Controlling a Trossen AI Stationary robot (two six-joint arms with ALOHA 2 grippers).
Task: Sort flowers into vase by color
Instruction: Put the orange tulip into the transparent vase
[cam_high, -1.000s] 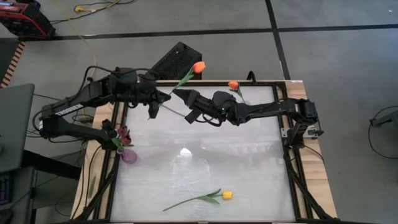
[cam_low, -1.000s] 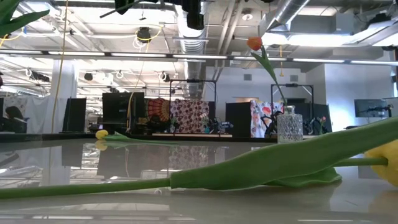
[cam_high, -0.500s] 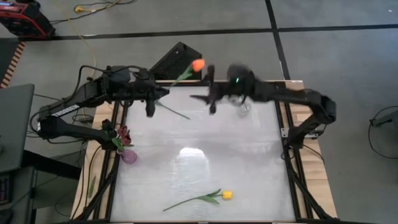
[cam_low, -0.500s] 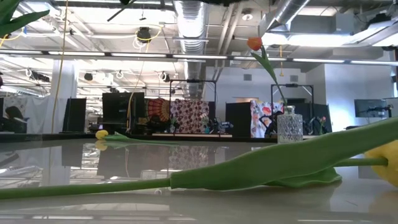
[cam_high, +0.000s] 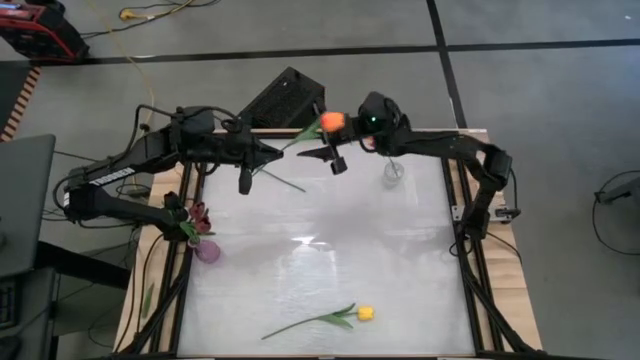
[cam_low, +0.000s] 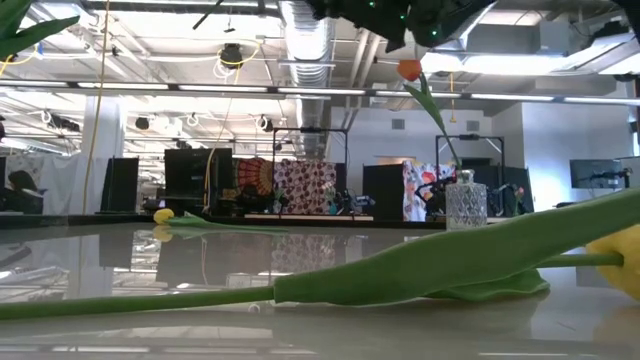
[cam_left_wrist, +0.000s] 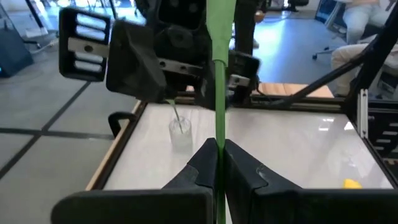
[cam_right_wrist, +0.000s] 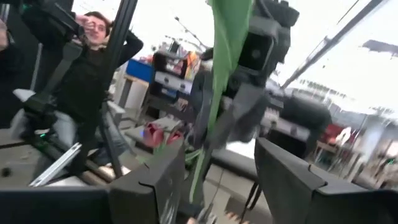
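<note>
My left gripper (cam_high: 265, 155) is shut on an orange tulip, high over the table's far left; the tulip's head (cam_high: 332, 121) points up and toward the far edge. My right gripper (cam_high: 330, 158) is open just below that head, a finger on either side of the green stem (cam_right_wrist: 214, 93); I cannot tell whether it touches. A clear vase (cam_high: 393, 172) stands at the far right with an orange tulip (cam_low: 408, 70) in it. A purple vase (cam_high: 207, 250) holds dark red flowers (cam_high: 195, 215). A yellow tulip (cam_high: 365, 313) lies flat near the front edge. My left gripper pinches the tulip's green stem (cam_left_wrist: 217, 146) between its two fingers, well below the head. The fingers come about level from the table's left and lie across the stem. The tulip is lifted clear, nearly upright, with its lower stem (cam_high: 290, 184) hanging free below the fingers.
A black box (cam_high: 280, 97) sits just beyond the far edge. A raised wooden and black frame (cam_high: 462, 215) borders the white table. People and gear fill the room behind. In the low view the yellow tulip's stem (cam_low: 300, 285) lies across the foreground.
My right arm has swung from the middle of the far side toward the far edge, rolling its wrist over, and its gripper now stands around the held tulip's stem below the head. The held tulip's head has tipped slightly toward the table's right.
</note>
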